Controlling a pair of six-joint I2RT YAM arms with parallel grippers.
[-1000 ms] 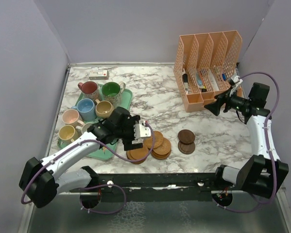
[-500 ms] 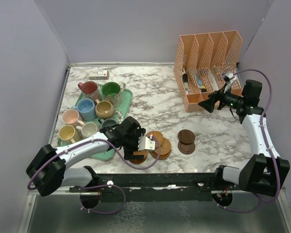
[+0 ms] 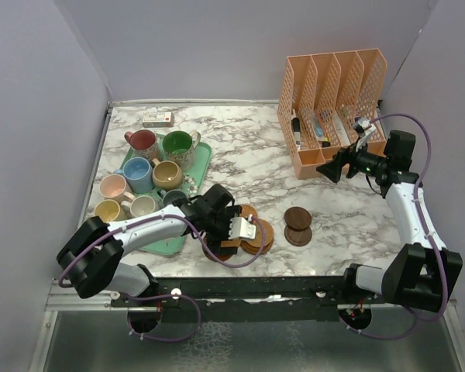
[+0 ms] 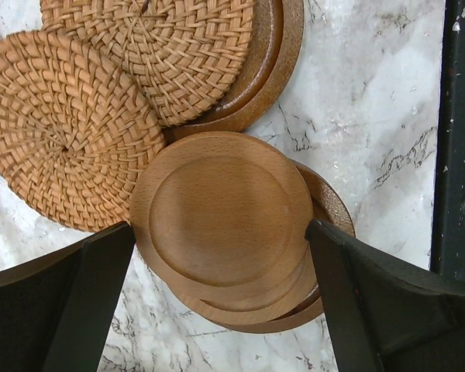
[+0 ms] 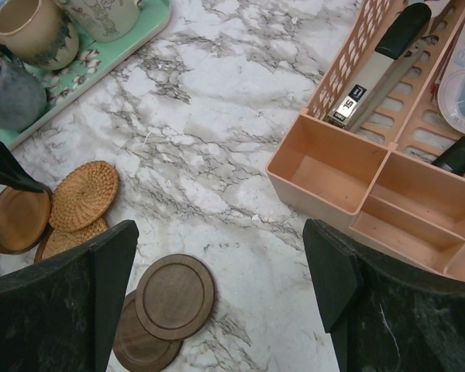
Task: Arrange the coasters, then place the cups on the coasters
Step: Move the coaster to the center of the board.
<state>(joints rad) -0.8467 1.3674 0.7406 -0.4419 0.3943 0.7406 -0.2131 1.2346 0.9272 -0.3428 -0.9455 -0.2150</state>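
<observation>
Wide open and empty, the left jaws are straddling the wooden coasters [image 4: 221, 225] stacked on the tabletop [image 4: 372, 116] beside the woven coasters [image 4: 70, 132], so closing here is risking pinching several discs together.

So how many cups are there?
8, on or beside the mint tray at the left: red, green, blue, tan, pink, yellow, cream and dark grey. The left arm covers part of the tray.

A white marble-veined table [image 3: 248, 155] sits between plain pale lavender walls [image 3: 240, 46], a black rail [image 3: 256, 288] along its near edge.
</observation>
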